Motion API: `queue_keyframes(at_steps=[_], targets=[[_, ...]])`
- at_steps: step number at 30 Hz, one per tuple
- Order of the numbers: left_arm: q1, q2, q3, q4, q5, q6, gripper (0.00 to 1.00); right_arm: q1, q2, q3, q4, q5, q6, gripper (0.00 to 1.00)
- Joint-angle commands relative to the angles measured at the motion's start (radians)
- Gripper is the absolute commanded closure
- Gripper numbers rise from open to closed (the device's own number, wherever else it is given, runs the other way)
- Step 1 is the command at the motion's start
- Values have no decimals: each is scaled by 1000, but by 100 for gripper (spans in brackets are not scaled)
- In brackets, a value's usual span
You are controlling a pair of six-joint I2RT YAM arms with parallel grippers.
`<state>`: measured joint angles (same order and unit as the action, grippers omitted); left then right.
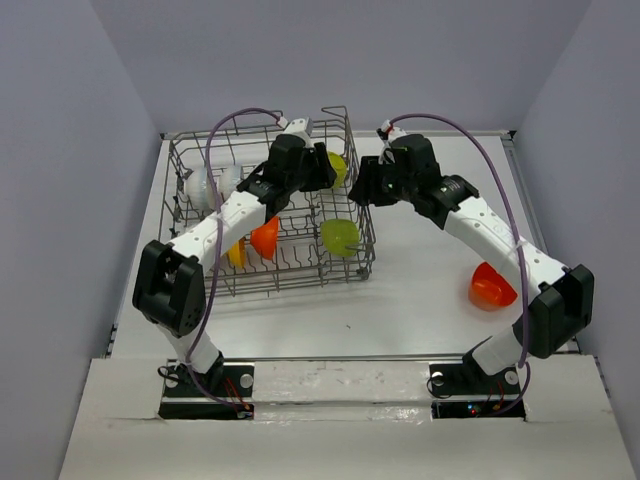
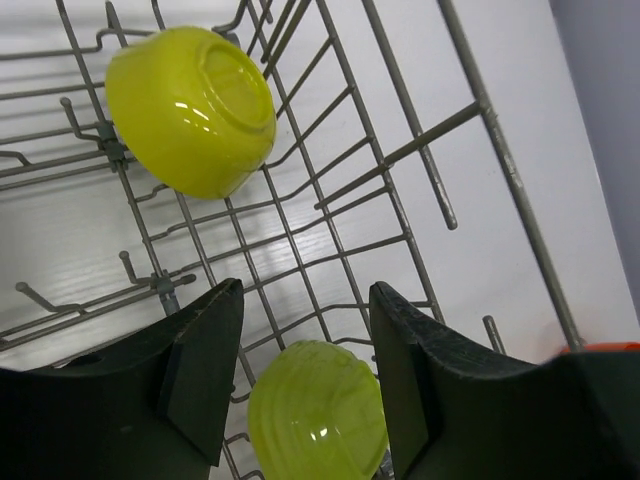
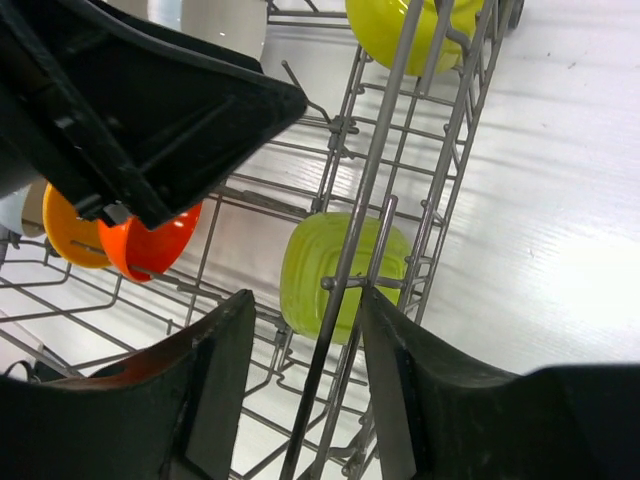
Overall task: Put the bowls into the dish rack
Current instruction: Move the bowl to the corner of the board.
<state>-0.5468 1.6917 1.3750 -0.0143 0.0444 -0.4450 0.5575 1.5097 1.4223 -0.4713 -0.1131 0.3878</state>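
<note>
Lime green glossy plastic bowl (image 2: 318, 415): on edge among the tines at the near right corner of the grey wire dish rack (image 1: 300, 280), touched by neither tool.
Other racked bowls: yellow-green glossy bowl (image 2: 190, 110) tipped against tines toward the far right; racked red-orange bowl (image 1: 265, 237) and orange-yellow bowl (image 1: 237, 252) side by side mid-rack; white bowls (image 1: 205, 185) at the left end.
Loose red-orange plastic bowl (image 1: 490, 288): on the white table (image 1: 420, 300), well apart from the rack, near the right arm's elbow; probably the next to load.
Left gripper (image 2: 305, 375): jaws well apart, nothing held, above the lime green bowl.
Right gripper (image 3: 308, 390): jaws parted, empty, over the rack's right wall.
Step in hand, as judged: pulling clear of the rack, then fetching the loose bowl.
Doing it well: lift straight up before swinging, so no finger hooks a wire; back the right tool off the wall first; take the loose bowl by its rim and slot it on edge into a free tine row.
Left wrist only: bare gap either side of the lime green bowl.
Right wrist only: an upright rack wire in line with the jaws; left gripper's black body close by.
Top view only: the loose bowl's place and the rack's whole fill.
</note>
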Motion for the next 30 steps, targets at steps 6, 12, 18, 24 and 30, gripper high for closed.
queue_keyframes(at_steps=[6,12,18,24,30], targets=[[30,-147,7,27,-34,20,37,4,-91,105,8,20,-9,34],[59,-217,-47,53,-34,22,37,4,-192,96,-6,177,12,28],[82,-293,-88,100,-28,22,36,4,-387,-23,-172,695,88,15],[87,-345,-122,152,17,28,35,-5,-422,-134,-478,944,264,13],[114,-357,-182,229,95,19,34,-109,-396,-155,-662,918,319,18]])
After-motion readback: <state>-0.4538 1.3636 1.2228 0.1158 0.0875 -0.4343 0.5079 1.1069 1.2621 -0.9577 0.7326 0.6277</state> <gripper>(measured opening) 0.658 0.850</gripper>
